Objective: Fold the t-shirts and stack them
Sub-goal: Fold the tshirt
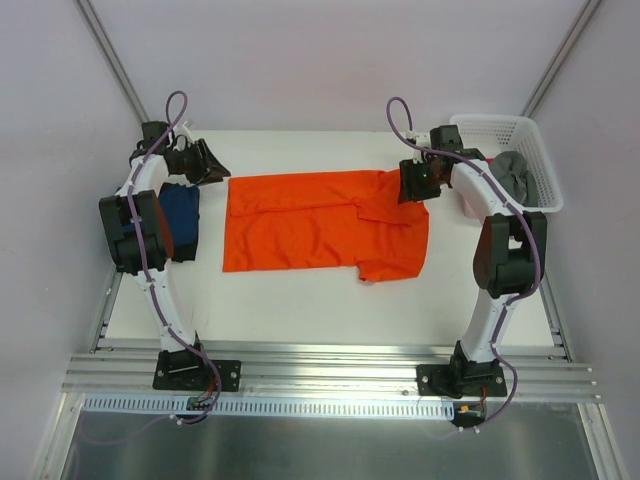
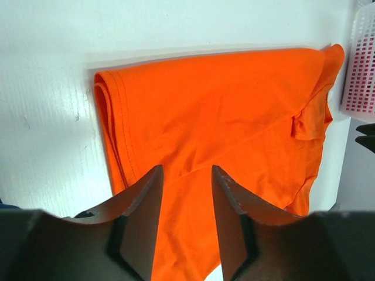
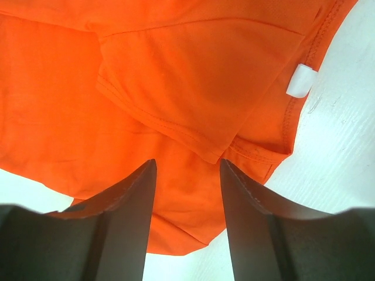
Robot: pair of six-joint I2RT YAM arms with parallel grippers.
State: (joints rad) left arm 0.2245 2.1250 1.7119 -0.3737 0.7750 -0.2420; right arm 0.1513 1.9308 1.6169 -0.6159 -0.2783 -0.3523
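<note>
A bright orange t-shirt [image 1: 320,225] lies flat across the middle of the white table, its upper part folded down over itself. My left gripper [image 1: 213,165] hovers at the shirt's far left corner and is open, with orange cloth [image 2: 222,117] showing below the gap [image 2: 187,170]. My right gripper [image 1: 408,186] is over the far right corner, also open [image 3: 188,164], above a folded sleeve [image 3: 176,76] and a white label [image 3: 301,80]. Neither pinches cloth. A dark blue t-shirt [image 1: 183,208] lies at the left under my left arm.
A white lattice basket [image 1: 545,170] stands at the far right and holds a grey t-shirt [image 1: 512,172]; pink shows through its wall [image 2: 362,64]. Grey walls close in the table, and a metal rail [image 1: 330,372] carrying the arm bases runs along the near edge.
</note>
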